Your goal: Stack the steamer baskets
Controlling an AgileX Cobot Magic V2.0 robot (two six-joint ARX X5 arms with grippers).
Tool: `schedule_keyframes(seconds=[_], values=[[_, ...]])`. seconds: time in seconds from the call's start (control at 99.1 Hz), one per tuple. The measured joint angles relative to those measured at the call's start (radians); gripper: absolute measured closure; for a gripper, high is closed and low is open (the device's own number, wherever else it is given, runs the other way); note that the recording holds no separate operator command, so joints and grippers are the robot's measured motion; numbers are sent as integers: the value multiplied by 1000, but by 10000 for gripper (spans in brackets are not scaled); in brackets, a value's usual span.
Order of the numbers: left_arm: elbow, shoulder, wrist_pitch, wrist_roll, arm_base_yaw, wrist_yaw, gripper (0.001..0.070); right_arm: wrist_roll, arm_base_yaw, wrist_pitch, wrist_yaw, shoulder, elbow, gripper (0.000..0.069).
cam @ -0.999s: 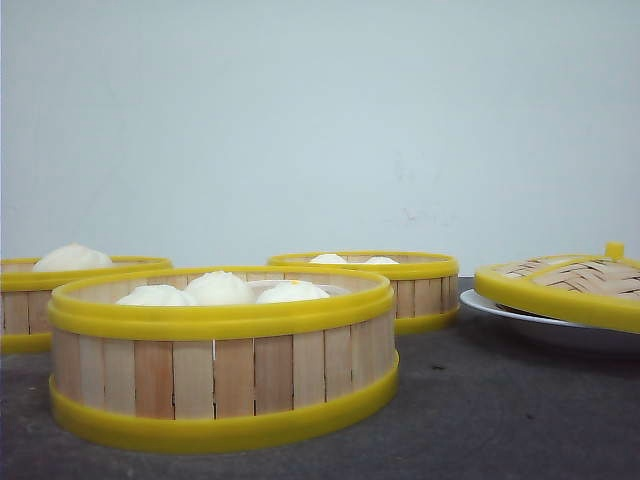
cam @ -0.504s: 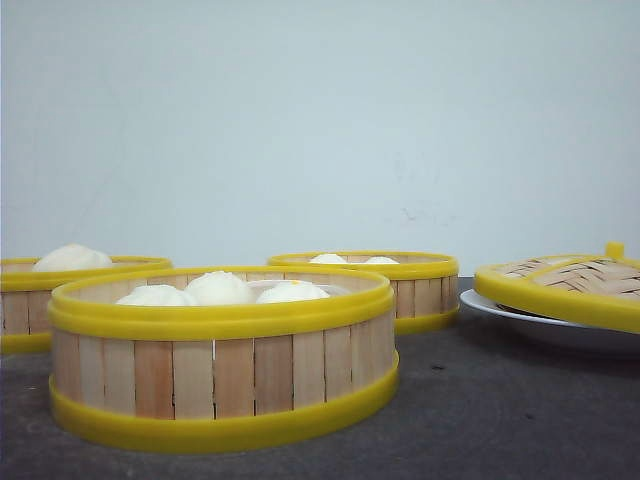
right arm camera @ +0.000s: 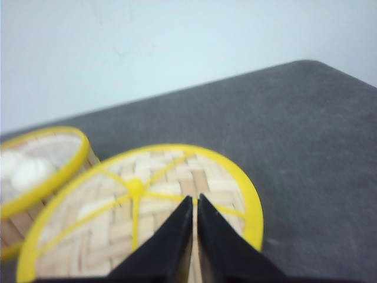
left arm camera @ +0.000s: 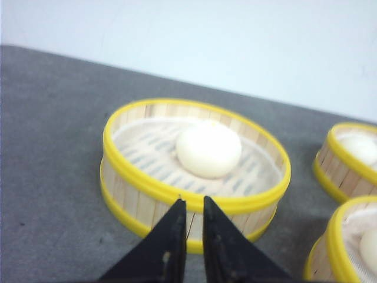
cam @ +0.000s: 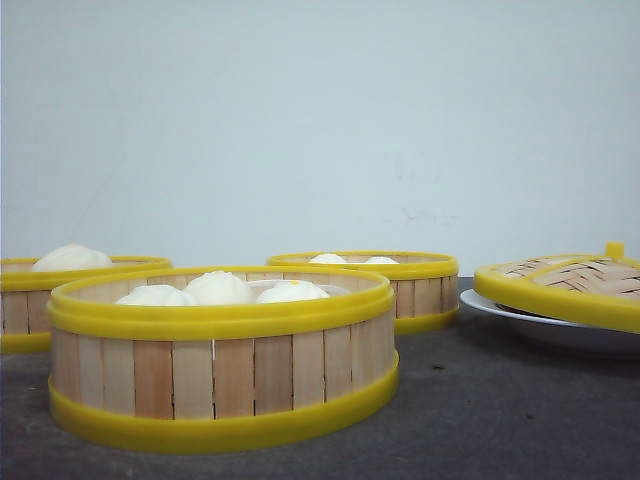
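Baskets stand unstacked on the dark table [cam: 500,420]. The front view shows all three: the near basket [cam: 222,365] with three buns [cam: 220,288], the left basket [cam: 30,300] cut by the frame edge, and the far basket [cam: 400,285] behind. It also shows the lid [cam: 565,285] lying tilted on a white plate [cam: 530,325] at the right, but neither arm. Only the left wrist view shows the left gripper [left arm camera: 194,212], its fingers nearly together with a thin gap, empty, above the left basket's rim, and that this basket holds a single bun [left arm camera: 208,148]. Only the right wrist view shows the right gripper [right arm camera: 195,206], fingers almost touching, empty, over the lid's woven top and knob [right arm camera: 135,187].
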Motion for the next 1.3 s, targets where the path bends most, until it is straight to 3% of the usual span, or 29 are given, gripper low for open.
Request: schedule_keyframes(seconds=[0.192,0.373,0.666,0.837,0.908,0.999,1.089,1.301], values=[[40,58,-14,-44,0,-2,685,96,0,-1,5,30,53,682],[244,231,-14,-63,0,-16,685,104,0,-21,-4,189,255,682],[732,589,-196,2,0,-16,685,-109,0,-335,-102,573,751,682],[803,650,-225,49,0,-16,675,-195,31,-450,-130,694,903,678],[801,658,-240,67,-2,-16,600,-207,48,-459,-131,701,906,613],[801,669,-238,92,-7,-15,421,-211,69,-462,-134,702,906,397],[801,668,-229,106,-18,6,331,-210,87,-463,-153,708,909,259],[801,685,-224,108,-44,68,305,-173,118,-467,-240,801,995,216]])
